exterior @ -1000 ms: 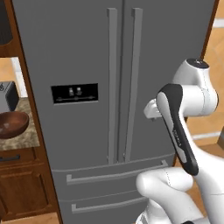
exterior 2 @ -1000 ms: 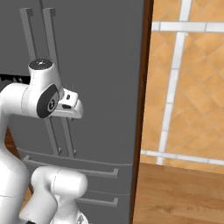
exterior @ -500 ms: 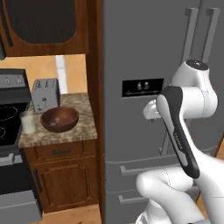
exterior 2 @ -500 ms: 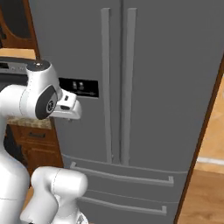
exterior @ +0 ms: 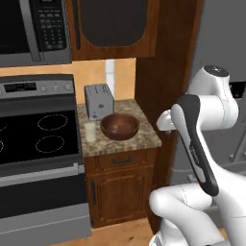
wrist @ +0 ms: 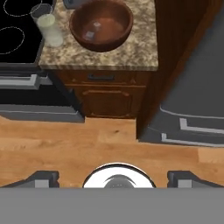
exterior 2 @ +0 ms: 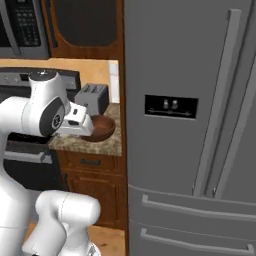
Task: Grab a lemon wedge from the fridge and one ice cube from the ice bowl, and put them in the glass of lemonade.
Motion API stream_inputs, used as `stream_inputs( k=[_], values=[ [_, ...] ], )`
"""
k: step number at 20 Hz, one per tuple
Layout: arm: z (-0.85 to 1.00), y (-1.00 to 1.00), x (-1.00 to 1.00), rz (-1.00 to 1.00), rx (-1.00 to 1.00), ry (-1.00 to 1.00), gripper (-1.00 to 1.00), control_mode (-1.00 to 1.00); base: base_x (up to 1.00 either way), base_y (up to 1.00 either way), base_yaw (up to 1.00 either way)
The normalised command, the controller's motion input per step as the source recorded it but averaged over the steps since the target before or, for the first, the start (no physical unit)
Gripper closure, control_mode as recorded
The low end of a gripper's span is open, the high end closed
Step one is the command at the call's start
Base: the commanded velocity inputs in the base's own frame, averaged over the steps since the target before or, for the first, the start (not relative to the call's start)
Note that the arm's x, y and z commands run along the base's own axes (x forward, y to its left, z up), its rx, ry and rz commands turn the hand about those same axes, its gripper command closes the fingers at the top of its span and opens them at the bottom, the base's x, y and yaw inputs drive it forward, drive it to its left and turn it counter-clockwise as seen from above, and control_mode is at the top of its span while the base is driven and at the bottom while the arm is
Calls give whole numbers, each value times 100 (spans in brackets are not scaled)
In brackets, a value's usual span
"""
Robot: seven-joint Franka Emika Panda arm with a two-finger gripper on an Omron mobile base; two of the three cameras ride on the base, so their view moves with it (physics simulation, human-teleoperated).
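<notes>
Hand view: glass of lemonade stands upright beside ice bowl.

ice bowl beside glass of lemonade; fridge shut.

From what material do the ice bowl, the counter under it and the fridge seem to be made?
The ice bowl looks like glossy dark reddish-brown wood or glazed ceramic; its smooth sheen leaves this open. The counter appears to be polished granite, judging by its speckled tan-and-brown pattern. The fridge seems to be brushed steel: flat grey, matte, with long vertical handles.
</notes>
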Motion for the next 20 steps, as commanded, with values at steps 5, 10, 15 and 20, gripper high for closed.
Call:
stream_inputs(
  k=[5, 10, 15, 20],
  values=[
    [0, 0, 0, 0, 0, 0, -100, 100, 62, 75, -12],
    [0, 0, 0, 0, 0, 0, -100, 100, 81, 28, -10],
    [0, 0, 0, 0, 0, 0, -100, 100, 27, -27, -21],
    [-36, 0, 14, -2, 0, 0, -100, -100, 18, -4, -11]
  ],
)
